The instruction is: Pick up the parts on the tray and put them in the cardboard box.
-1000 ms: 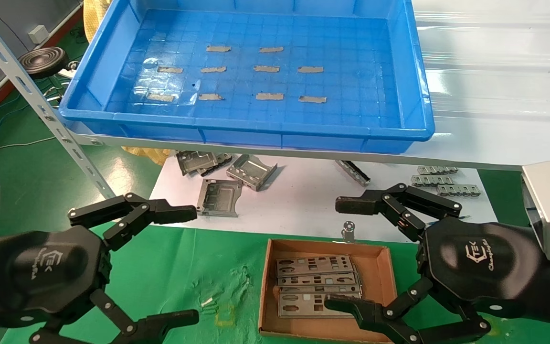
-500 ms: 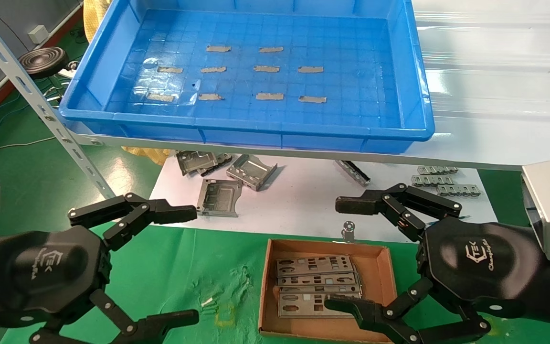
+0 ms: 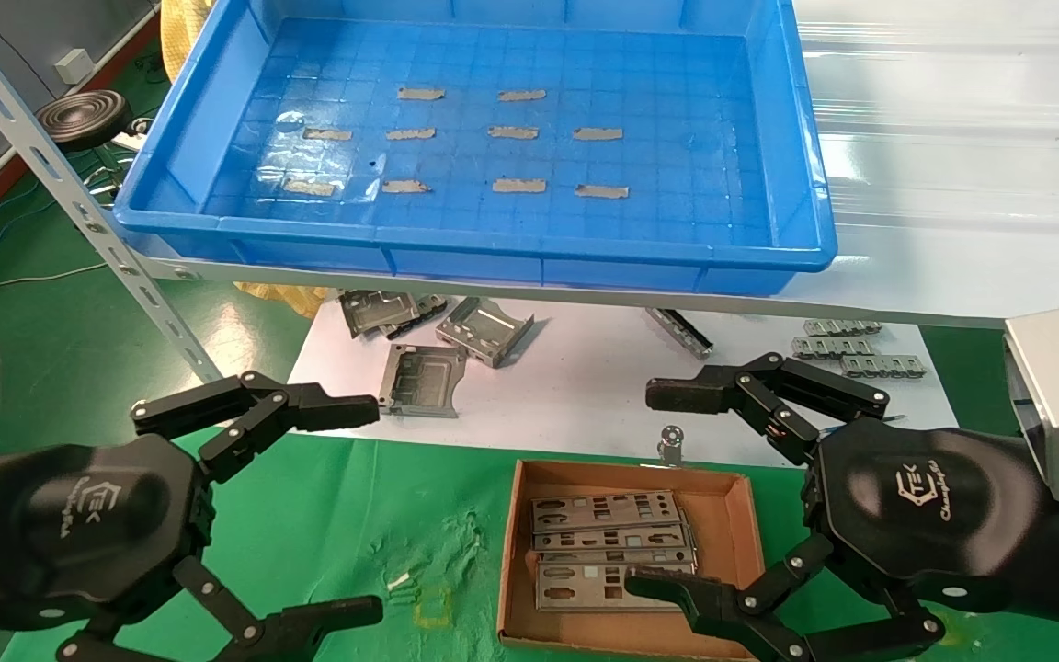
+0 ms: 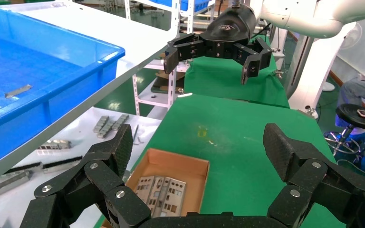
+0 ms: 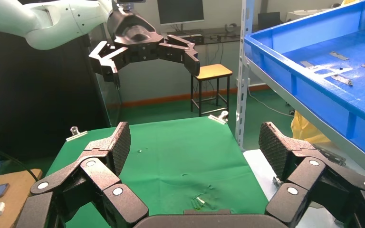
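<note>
Parts: four silver plates, overlapping flat inside the cardboard box.
Tray: one, on the shelf above, floor dotted with ten grey tape strips.
Left gripper: fingers spread wide, holding nothing, over green cloth.
Right gripper: spread wide, empty, above the box's right side.
Brackets: three, on white sheet.

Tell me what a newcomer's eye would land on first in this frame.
The big blue tray on the shelf up top, holding only grey tape strips. Below it, the cardboard box on the green cloth holds a stack of silver plates. The left gripper and right gripper hang open and empty at either side of the box.
</note>
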You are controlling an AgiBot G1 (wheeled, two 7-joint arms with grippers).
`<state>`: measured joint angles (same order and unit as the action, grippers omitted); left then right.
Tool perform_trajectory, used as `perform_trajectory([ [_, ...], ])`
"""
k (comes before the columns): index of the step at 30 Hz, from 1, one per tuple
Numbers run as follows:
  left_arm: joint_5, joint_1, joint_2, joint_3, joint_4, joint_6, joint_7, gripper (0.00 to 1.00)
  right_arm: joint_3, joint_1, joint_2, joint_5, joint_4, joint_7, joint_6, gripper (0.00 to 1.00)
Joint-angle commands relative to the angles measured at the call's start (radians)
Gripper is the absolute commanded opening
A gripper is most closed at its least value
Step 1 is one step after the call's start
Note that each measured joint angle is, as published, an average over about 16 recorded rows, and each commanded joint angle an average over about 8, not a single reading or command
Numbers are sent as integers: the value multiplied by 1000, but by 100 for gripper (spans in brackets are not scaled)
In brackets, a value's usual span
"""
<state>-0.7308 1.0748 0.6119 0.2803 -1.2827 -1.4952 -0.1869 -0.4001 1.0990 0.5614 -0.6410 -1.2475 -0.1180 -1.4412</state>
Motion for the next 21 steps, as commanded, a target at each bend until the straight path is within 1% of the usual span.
perform_trajectory([
  [1, 0, 0, 0, 0, 0, 0, 0, 100, 0, 0, 0, 0, 0, 0, 0, 100],
  [21, 0, 0, 0, 0, 0, 0, 0, 100, 0, 0, 0, 0, 0, 0, 0, 100],
])
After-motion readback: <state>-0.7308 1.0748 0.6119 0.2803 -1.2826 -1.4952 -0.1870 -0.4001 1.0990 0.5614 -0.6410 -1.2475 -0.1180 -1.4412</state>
